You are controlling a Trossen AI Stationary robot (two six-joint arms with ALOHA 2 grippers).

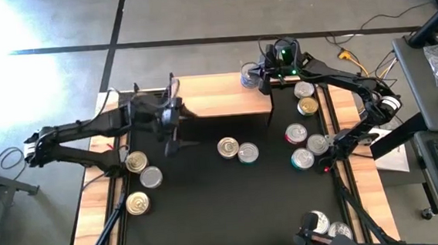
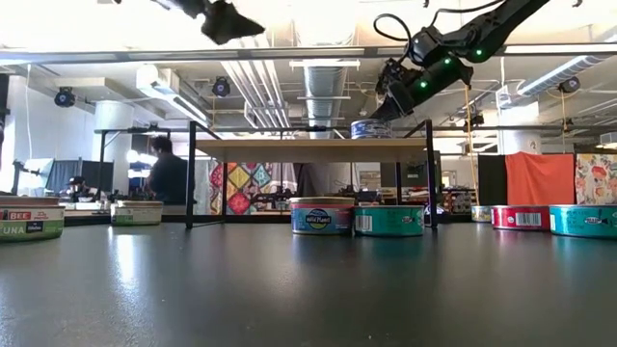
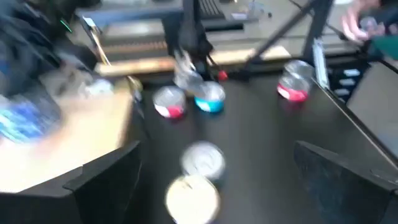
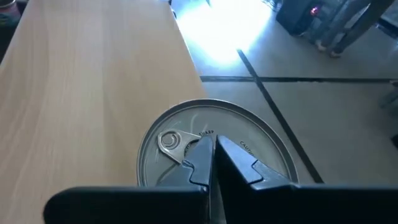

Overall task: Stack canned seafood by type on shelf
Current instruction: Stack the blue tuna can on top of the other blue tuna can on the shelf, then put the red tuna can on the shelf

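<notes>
The light-wood shelf (image 1: 217, 99) stands at the table's far side. One blue-labelled can (image 1: 250, 78) (image 2: 371, 128) sits on its far right corner. My right gripper (image 4: 211, 149) (image 1: 264, 76) is shut just above that can's silver lid. My left gripper (image 1: 177, 116) (image 3: 227, 180) hangs open in the air off the shelf's left end, holding nothing. More canned seafood rests on the black table: three gold and silver tins at the left (image 1: 139, 178), two in the middle (image 1: 237, 150), several at the right (image 1: 305, 132). My right gripper's shut fingers (image 4: 233, 158) slant down over the can's lid (image 4: 186, 124), beside the pull ring (image 4: 168, 140). I cannot tell whether they touch it. The can sits flat on the shelf, close to its edge.
Two more tins (image 1: 328, 225) lie at the table's near right edge. The middle of the black table (image 1: 209, 208) holds two tins. The shelf's top (image 4: 93, 93) is bare left of the can. A person (image 2: 169, 173) stands in the room behind.
</notes>
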